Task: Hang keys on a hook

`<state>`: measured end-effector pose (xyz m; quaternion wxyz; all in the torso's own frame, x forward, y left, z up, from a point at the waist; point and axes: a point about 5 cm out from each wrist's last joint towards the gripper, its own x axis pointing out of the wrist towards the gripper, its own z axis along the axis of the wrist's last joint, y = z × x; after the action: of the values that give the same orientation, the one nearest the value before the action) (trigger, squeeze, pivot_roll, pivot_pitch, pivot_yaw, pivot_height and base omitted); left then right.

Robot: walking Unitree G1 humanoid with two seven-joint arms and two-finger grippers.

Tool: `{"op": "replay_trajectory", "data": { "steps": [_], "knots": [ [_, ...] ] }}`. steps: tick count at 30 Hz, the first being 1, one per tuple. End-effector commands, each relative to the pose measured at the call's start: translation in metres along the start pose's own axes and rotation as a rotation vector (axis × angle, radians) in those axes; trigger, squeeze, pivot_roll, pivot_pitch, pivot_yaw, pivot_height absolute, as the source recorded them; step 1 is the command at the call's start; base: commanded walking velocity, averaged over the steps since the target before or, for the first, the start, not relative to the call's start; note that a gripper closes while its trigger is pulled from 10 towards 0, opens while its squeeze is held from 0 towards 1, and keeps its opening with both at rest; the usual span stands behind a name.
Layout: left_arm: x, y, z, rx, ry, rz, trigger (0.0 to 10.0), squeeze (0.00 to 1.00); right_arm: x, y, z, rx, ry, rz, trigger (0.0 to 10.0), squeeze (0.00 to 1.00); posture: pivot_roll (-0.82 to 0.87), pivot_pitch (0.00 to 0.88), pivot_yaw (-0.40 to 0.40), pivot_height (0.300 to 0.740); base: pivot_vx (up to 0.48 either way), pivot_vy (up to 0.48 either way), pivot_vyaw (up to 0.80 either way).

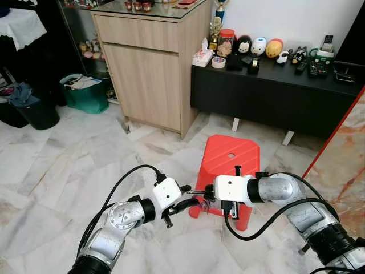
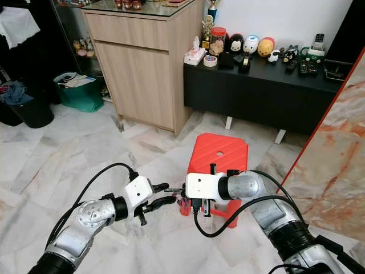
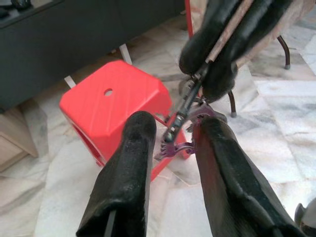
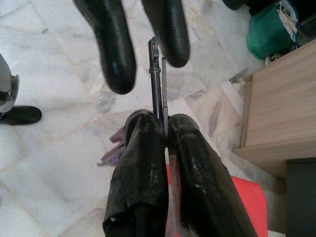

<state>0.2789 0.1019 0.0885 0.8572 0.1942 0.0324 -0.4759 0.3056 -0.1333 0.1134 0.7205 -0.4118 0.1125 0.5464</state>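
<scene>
Keys (image 4: 157, 79): pinched by the right gripper (image 1: 209, 193) in mid-air, in front of the red stool (image 1: 231, 157); a purple piece (image 3: 173, 147) dangles below.
Right gripper: clenched on the keys, fingers (image 4: 190, 163) pressed together around the blades.
Left gripper (image 1: 185, 197): released, fingers (image 3: 126, 168) spread, facing the right one tip to tip.
Key relation: the keys' long axis points straight from the right gripper toward the left, their tip just between the left fingers; a hand-over looks likely.
Nearer arm: both meet at the keys.
Hook: none that I can make out.
Around: wooden cabinet (image 1: 151, 68), black bench (image 1: 274, 94) with toys, green bag (image 1: 85, 94), marble floor (image 1: 51, 171).
In the way: the stool sits just behind the grippers.
</scene>
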Motion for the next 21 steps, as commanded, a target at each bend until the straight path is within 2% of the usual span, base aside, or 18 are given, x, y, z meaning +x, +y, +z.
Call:
{"op": "replay_trajectory", "data": {
  "steps": [1,4,5,8,9,10,11,12,21],
  "knots": [
    [0.0009,0.0028,0.005,0.016,-0.022,-0.001,10.0,0.0,-0.0023,0.0004,0.003,-0.009,-0.016,0.004,10.0,0.0,0.02,0.039,0.001,0.74,0.0,0.0,0.0],
    [0.0013,0.0024,0.0054,0.011,-0.025,-0.002,10.0,0.0,-0.0022,0.0003,0.0026,-0.008,-0.013,0.006,10.0,0.0,0.02,0.038,0.001,0.74,0.0,0.0,0.0],
    [0.0015,0.0022,0.0055,0.01,-0.026,-0.003,9.5,0.0,-0.0023,-0.0002,0.0022,-0.008,-0.012,0.004,10.0,0.0,0.02,0.038,0.001,0.74,0.0,0.0,0.0],
    [0.0016,0.0019,0.0057,0.009,-0.027,-0.005,9.3,0.0,-0.0023,-0.0009,0.0017,-0.007,-0.01,0.001,10.0,0.0,0.02,0.038,0.001,0.74,0.0,0.0,0.0],
    [0.0017,0.0018,0.0057,0.009,-0.026,-0.007,8.9,0.0,-0.0025,-0.0014,0.0014,-0.008,-0.008,0.0,10.0,0.0,0.02,0.038,0.001,0.74,0.0,0.0,0.0],
    [0.0015,0.0014,0.0045,0.01,-0.017,-0.01,3.9,0.0,-0.0027,-0.0022,0.0012,-0.009,-0.006,-0.002,10.0,0.0,0.02,0.038,0.001,0.74,0.0,0.0,0.0],
    [0.0013,0.0012,0.0034,0.014,-0.007,-0.014,0.6,0.0,-0.0029,-0.0025,0.0012,-0.009,-0.005,-0.004,10.0,0.0,0.02,0.038,0.001,0.74,0.0,0.0,0.0],
    [0.0011,0.0007,0.0023,0.02,0.002,-0.02,0.0,0.0,-0.003,-0.0029,0.0013,-0.009,-0.005,-0.005,10.0,0.0,0.02,0.038,0.001,0.74,0.0,0.0,0.0],
    [0.0014,0.0002,0.0007,0.017,0.005,-0.013,0.0,0.0,-0.002,-0.0042,0.0019,-0.013,-0.002,-0.007,10.0,0.0,0.02,0.039,0.003,0.74,0.0,0.0,0.0]
  ]
}}
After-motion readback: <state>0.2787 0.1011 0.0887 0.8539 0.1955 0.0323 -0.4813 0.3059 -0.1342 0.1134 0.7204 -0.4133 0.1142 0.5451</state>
